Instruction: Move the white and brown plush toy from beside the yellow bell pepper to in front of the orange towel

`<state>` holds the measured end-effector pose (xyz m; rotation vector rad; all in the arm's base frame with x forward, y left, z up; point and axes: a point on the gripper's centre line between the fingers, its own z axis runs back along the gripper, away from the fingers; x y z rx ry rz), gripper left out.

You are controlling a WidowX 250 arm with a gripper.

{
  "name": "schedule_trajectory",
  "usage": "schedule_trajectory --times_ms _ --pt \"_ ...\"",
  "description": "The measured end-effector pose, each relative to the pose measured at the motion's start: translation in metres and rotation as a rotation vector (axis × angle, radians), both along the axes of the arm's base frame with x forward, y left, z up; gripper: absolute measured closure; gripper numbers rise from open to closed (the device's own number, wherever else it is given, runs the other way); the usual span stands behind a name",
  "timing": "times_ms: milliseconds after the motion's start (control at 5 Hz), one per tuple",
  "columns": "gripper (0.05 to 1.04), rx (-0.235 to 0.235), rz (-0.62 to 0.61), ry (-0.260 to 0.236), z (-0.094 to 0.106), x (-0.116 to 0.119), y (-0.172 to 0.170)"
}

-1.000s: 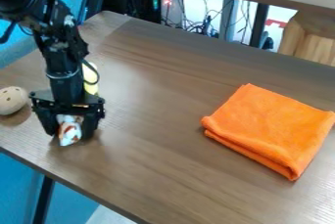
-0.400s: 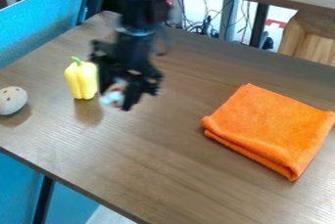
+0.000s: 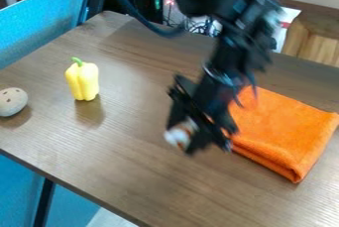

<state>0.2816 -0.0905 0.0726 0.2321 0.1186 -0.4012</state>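
The black gripper point(image 3: 183, 139) hangs tilted over the middle of the table, just left of the orange cloth. It is shut on a small white object with reddish-brown patches point(image 3: 179, 136), partly hidden between the fingers. The folded orange cloth point(image 3: 285, 129) lies on the right of the table, its left part behind the gripper and arm. A yellow bell pepper point(image 3: 83, 80) with a green stem stands upright at the left. Near the left edge is an oval beige potato with dark spots point(image 3: 12, 101).
The brown wooden table point(image 3: 132, 171) has its front edge running from the left down to the bottom. A blue chair point(image 3: 43, 20) stands beyond the left edge. Cables and another wooden surface are behind the table.
With the white object in it, the gripper has swung from the left across the table to beside the orange cloth, uncovering the yellow pepper. The cloth, potato and pepper have stayed put.
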Motion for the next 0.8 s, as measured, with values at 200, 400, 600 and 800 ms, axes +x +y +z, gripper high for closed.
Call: schedule_trajectory --times_ms 200,400,600,800 --pt "0.472 -0.053 -0.154 0.027 -0.017 -0.023 -0.049" --pt "0.472 -0.063 -0.221 0.067 -0.039 -0.033 -0.059" --pt "0.478 -0.030 -0.224 0.043 -0.050 -0.025 -0.054" --pt "0.440 0.037 -0.206 0.001 -0.050 -0.016 -0.046"
